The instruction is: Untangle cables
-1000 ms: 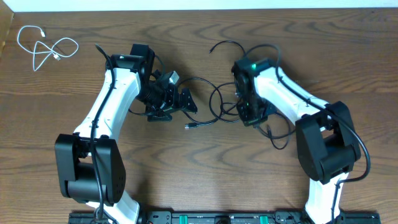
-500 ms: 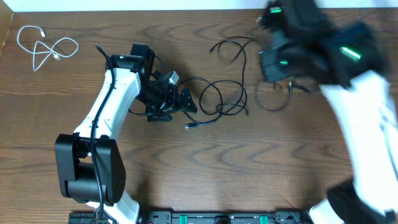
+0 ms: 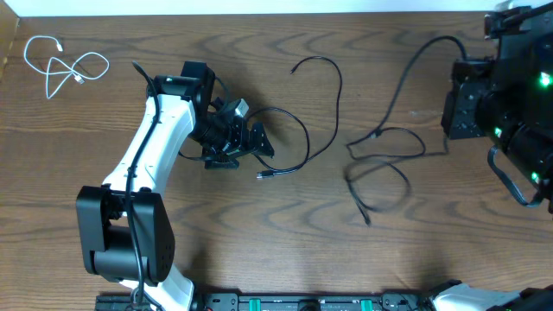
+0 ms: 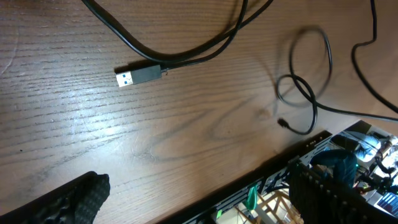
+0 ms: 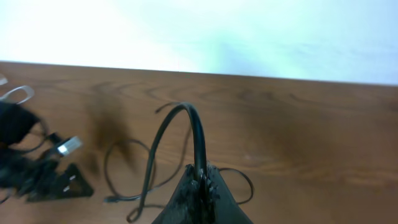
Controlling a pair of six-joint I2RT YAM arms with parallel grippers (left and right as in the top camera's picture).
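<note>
Far out to the left of the left hand [image 3: 251, 140], well apart from it, the white cable [image 3: 65, 67] lies by itself in loose loops on the desk [image 3: 285, 250], clear of both black ones. That left hand is released, its fingers spread and holding nothing. Just to its right and slightly nearer the robot lies the plug [image 4: 140, 75] of one black cable [image 3: 339, 99]. The plug's long axis runs roughly left to right, its metal tip pointing back toward the hand. From there the cable curls in a loop and arcs away to the right and far side.

Further right, the second black cable [image 3: 380, 132] lies in slack bends on the desk, beside the first but not crossing it as far as the overhead view shows. One strand climbs up and to the right into the right hand [image 5: 200, 180], which is clenched on that cable, with the rest trailing to its left.

Judged from this layout, the left hand is much the nearer to the first cable's plug. Any further pull on the second cable falls to the right hand, directed away from the first.
</note>
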